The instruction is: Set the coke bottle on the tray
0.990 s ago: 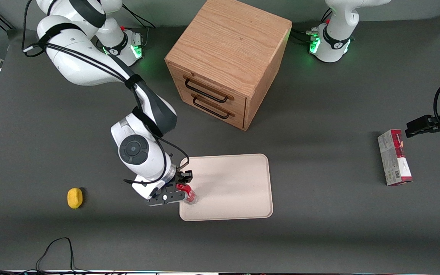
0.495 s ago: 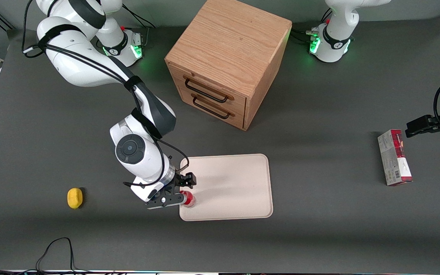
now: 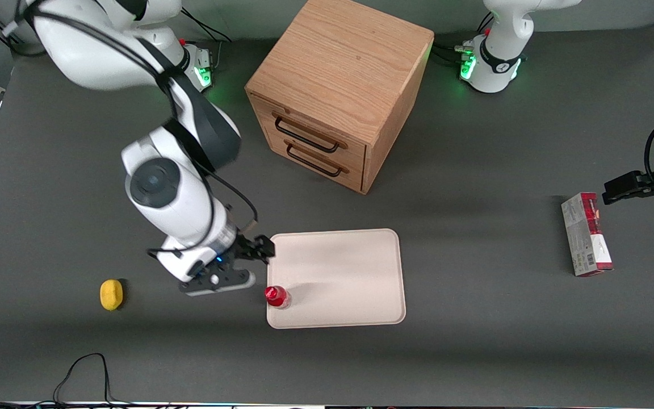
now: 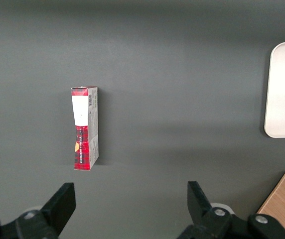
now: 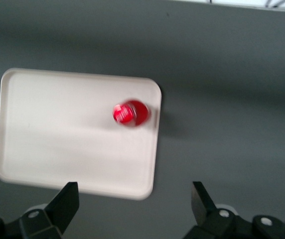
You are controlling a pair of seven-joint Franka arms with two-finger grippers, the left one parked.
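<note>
The coke bottle [image 3: 276, 296], small and red with a red cap, stands upright on the cream-white tray [image 3: 349, 272], close to the tray's edge at the working arm's end and near its corner nearest the front camera. It also shows in the right wrist view [image 5: 129, 113], on the tray [image 5: 58, 134]. My right gripper [image 3: 250, 262] is open and empty, raised above the table just off the tray's edge, apart from the bottle. In the right wrist view the gripper [image 5: 135, 209] has its jaws wide apart with nothing between them.
A wooden two-drawer cabinet [image 3: 338, 91] stands farther from the front camera than the tray. A yellow lemon [image 3: 111, 295] lies toward the working arm's end. A red-and-grey carton box [image 3: 586, 234] lies toward the parked arm's end, also in the left wrist view [image 4: 84, 127].
My gripper has let go of the coke bottle, opened, and risen away from the tray toward the working arm's end. The bottle now stands alone on the tray.
</note>
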